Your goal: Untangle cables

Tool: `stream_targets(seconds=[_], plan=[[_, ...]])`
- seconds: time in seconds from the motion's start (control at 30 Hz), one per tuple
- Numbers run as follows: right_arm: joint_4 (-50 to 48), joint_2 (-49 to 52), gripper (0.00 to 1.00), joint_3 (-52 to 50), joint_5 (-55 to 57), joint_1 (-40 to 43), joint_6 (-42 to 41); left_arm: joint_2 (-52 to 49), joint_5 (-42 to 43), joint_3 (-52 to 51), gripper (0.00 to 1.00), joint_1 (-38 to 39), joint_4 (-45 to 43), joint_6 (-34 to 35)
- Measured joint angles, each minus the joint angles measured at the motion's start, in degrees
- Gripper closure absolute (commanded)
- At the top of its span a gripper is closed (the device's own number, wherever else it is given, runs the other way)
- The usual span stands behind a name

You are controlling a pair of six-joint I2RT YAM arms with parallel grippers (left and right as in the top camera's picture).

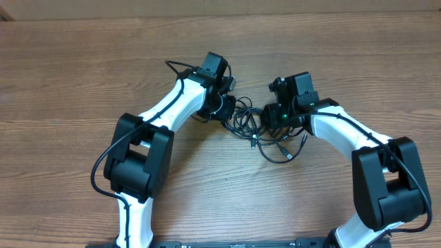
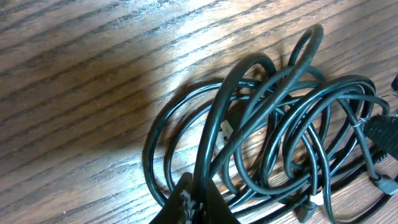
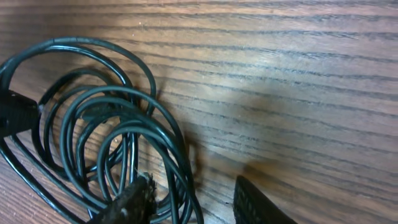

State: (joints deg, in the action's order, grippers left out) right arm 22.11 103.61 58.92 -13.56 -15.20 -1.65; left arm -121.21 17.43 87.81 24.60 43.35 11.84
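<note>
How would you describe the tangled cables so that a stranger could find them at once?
Find the wooden table, then the two white-and-black arms bending toward its middle. Between the left gripper and the right gripper lies a small heap of cables. They are thin, black and looped, about as thick as the wiring fixed to the arms.

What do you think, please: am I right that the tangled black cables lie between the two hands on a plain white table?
Not quite. The table is brown wood with visible grain, not plain white, as the overhead view shows. The tangled black cables do lie between the left hand and the right hand.
</note>
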Motion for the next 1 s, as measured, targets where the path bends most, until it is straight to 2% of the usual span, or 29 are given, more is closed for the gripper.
stream_targets(seconds=[0.1,0.3,0.5,0.63,0.67,0.77,0.87,0.93,1.0], plan=[[-0.6,0.0,0.74,-1.3,0.3,0.0,0.0,0.0,0.0,0.0,0.96,0.0,0.0,0.0],[-1.6,0.0,0.95,-2.8,0.0,0.0,-0.2,0.0,0.0,0.0,0.96,0.0,0.0,0.0],[-1.1,0.0,0.96,-2.5,0.0,0.8,-1.7,0.0,0.0,0.0,0.96,0.0,0.0,0.0],[4.6,0.0,0.96,-1.4,6.7,5.0,-12.9,0.0,0.4,0.0,0.96,0.0,0.0,0.0],[8.3,0.0,0.9,-1.2,10.5,6.7,-18.2,0.0,0.7,0.0,0.96,0.0,0.0,0.0],[12.1,-0.3,0.88,-0.7,14.5,9.0,-24.1,0.0,1.3,0.0,0.96,0.2,0.0,0.0],[13.3,-0.4,0.9,-0.6,16.0,9.2,-26.7,0.0,1.5,0.0,0.96,0.2,0.0,0.0],[13.5,-0.4,0.96,-0.6,15.9,9.2,-27.6,0.0,1.5,0.0,0.96,0.2,0.0,0.0],[14.6,-0.4,0.96,-0.5,15.4,9.2,-28.2,0.0,1.5,0.0,0.96,0.2,0.0,0.0]])
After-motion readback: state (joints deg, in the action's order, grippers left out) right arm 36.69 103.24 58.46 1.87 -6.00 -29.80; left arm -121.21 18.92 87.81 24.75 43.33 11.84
